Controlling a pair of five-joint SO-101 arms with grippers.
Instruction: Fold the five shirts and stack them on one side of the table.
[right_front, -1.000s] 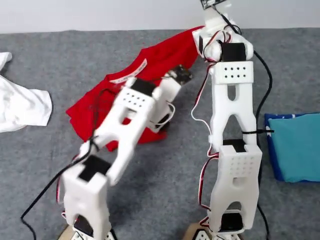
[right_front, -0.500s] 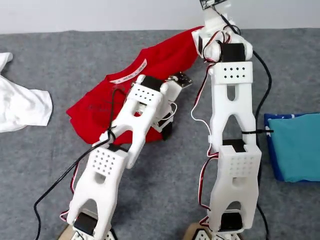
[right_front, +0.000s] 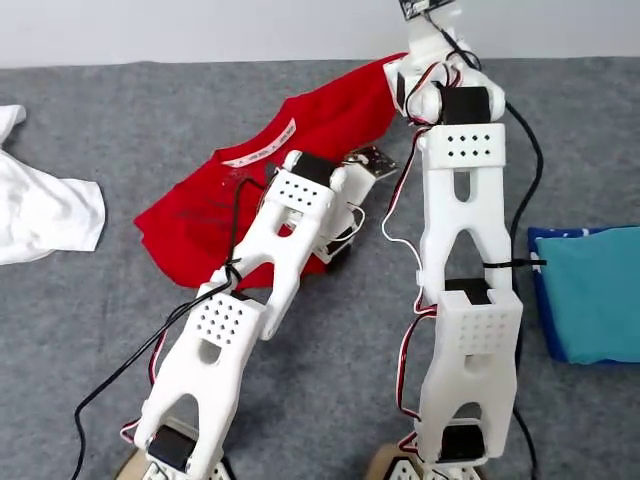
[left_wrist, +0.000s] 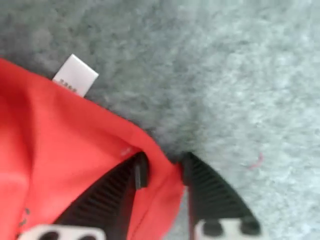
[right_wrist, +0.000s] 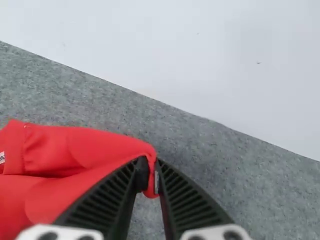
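The left arm (right_front: 285, 235) and right arm (right_front: 468, 145) are white plastic links with grids of small holes, black servo blocks (right_front: 466, 103) at the joints, and red, white and black cables (right_front: 402, 360). The fingers (left_wrist: 210, 190) are black and ribbed.

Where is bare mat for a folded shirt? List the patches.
Free: near left, in front of the white shirt; the strip between it and the red shirt; far right, beyond the blue stack. Crowded: the middle, around the red shirt.

Bright, even light; soft, faint shadows
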